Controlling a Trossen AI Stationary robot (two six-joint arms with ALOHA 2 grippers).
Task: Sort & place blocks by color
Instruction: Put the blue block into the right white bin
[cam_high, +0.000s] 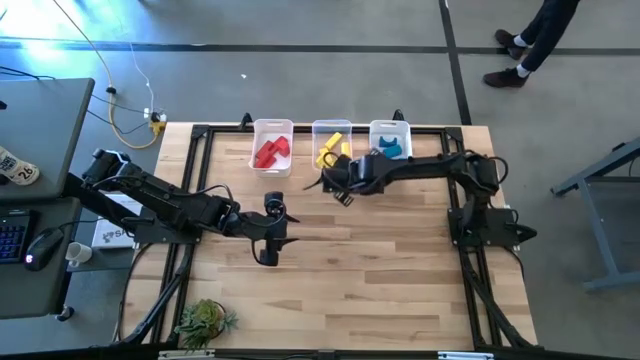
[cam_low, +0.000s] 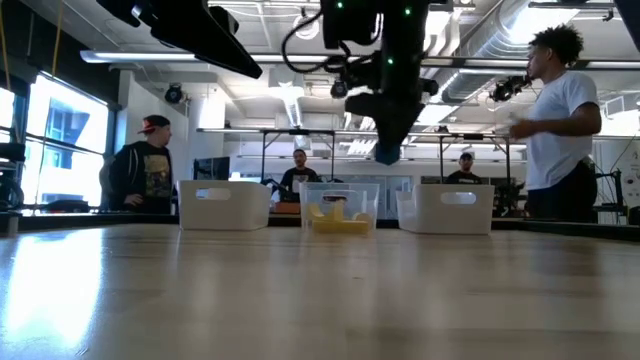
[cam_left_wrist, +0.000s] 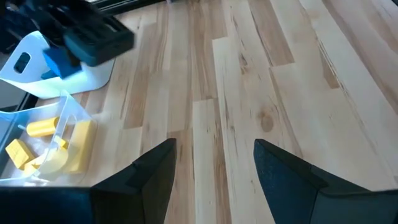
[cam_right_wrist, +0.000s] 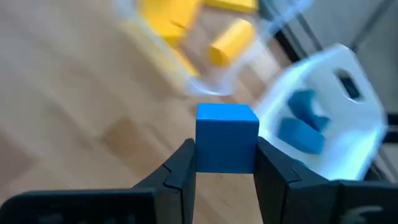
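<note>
My right gripper (cam_right_wrist: 226, 163) is shut on a small blue cube (cam_right_wrist: 227, 134) and hangs above the table just before the yellow bin (cam_high: 331, 146); the low view shows the cube (cam_low: 388, 153) in the air. Three bins stand along the far edge. The left one (cam_high: 272, 147) holds red blocks, the middle one yellow blocks (cam_low: 338, 217), the right one (cam_high: 389, 140) blue blocks (cam_right_wrist: 300, 127). My left gripper (cam_left_wrist: 214, 168) is open over bare wood near the table's middle (cam_high: 270, 245) and touches nothing. My right gripper pinches the blue cube between its two fingers, one pad on each of two opposite side faces (cam_right_wrist: 200, 155). The fingers come from above, pointing down, and the cube sits at their free ends (cam_low: 388, 153). It is lifted clear of the table.
A small potted plant (cam_high: 205, 320) stands at the table's near left corner. Bare wood (cam_high: 400, 270) stretches over the near and right part of the table. People stand in the room beyond the far edge, the nearest well to the right of the right bin.
</note>
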